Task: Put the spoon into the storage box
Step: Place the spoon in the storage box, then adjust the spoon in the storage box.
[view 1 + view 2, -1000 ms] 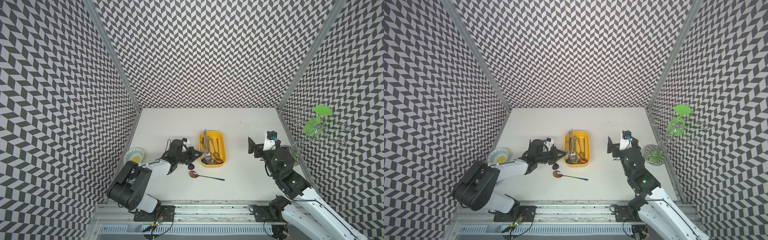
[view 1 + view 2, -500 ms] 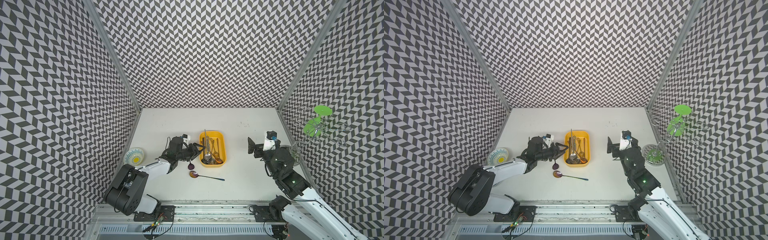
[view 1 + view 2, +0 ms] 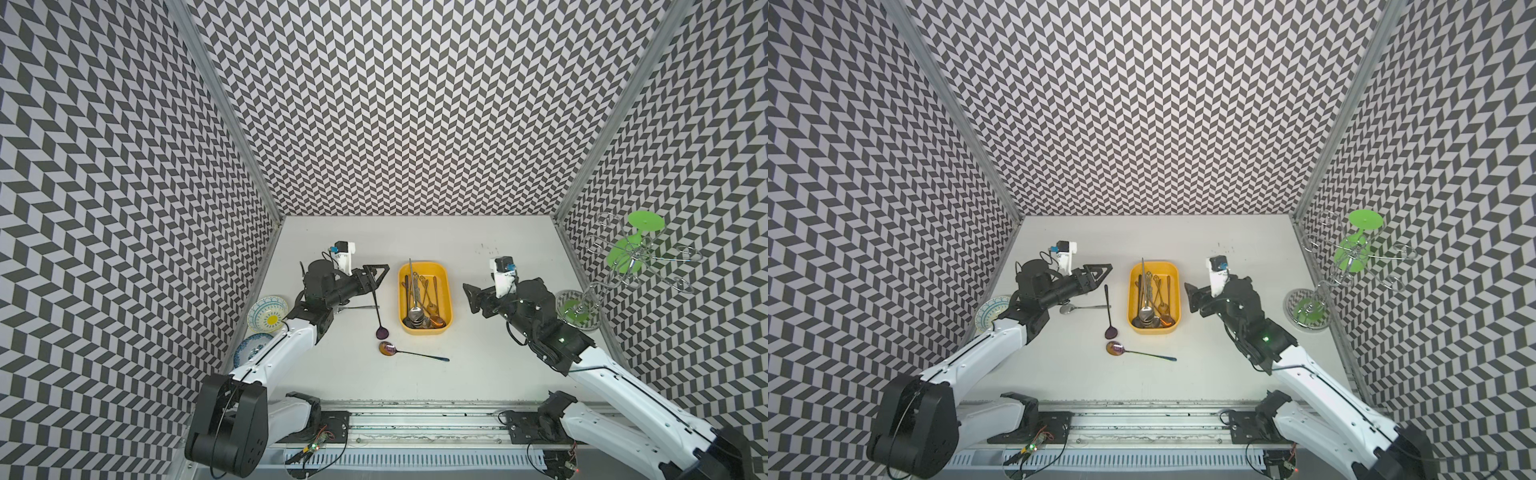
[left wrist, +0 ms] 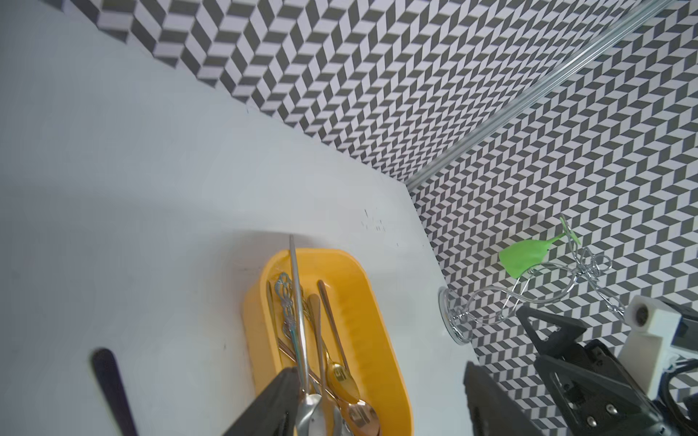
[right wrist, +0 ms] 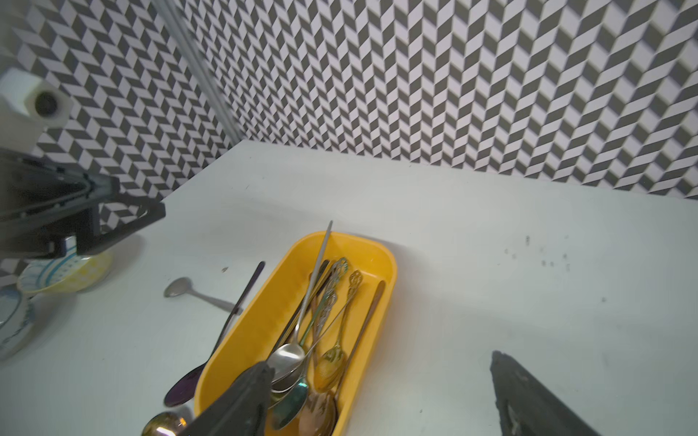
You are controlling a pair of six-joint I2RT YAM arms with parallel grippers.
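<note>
Several spoons are lying inside the storage box (image 3: 424,331), so the task is looking partly done. 3 are waiting outside it on the counter (image 3: 415,241): a purple-bowled spoon (image 3: 377,307) just beside the box, an iridescent spoon (image 3: 411,354) in front of it, and a silver spoon (image 3: 359,308) near the left claw (image 3: 380,274). That claw and the right claw (image 3: 471,299) are both gaping, grasping nothing. No readable writing is showing.

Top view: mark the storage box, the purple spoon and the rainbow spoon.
storage box (image 3: 442,286): in a top view, on its bare inner side.
purple spoon (image 3: 378,316): in a top view, on the mid-handle.
rainbow spoon (image 3: 387,348): in a top view, on the bowl.
</note>
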